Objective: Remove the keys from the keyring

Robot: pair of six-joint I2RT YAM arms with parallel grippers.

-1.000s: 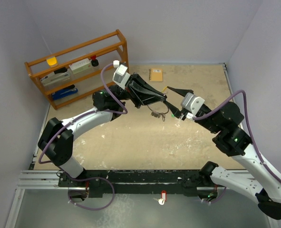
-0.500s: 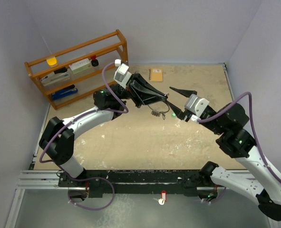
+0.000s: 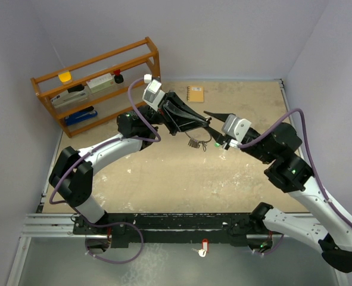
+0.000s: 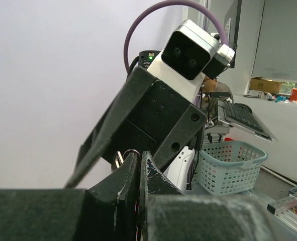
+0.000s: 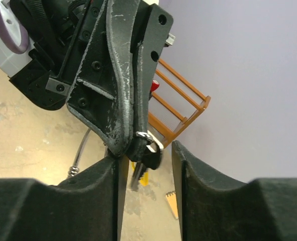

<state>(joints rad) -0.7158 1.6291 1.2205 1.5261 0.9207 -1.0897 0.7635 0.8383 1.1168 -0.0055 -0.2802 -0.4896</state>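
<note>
Keyring (image 5: 148,137) hangs in the air. One of its silver loops is pinched at the tips of the left end effector (image 3: 208,124), whose fingers are pressed together on the wire. The rest of the cluster dangles just below those tips, well above the sandy surface (image 3: 164,179). Dark shapes hang under the pinched loop, and we take them for the keys (image 5: 147,156), though we cannot tell green from brass there.

The right end effector (image 5: 145,153) has its fingers spread apart, one on each side of the loop and keys, touching neither as far as we can see. Half a second ago it stood back to the right of the cluster; now it has come in again until the loop sits between its fingers. We judge that this sets up a grip on a key, to be worked along the wire while the left holds firm. A green key is off already.

Beyond the left end effector lie a tan notebook (image 3: 195,93) and a wooden rack (image 3: 98,83).
</note>
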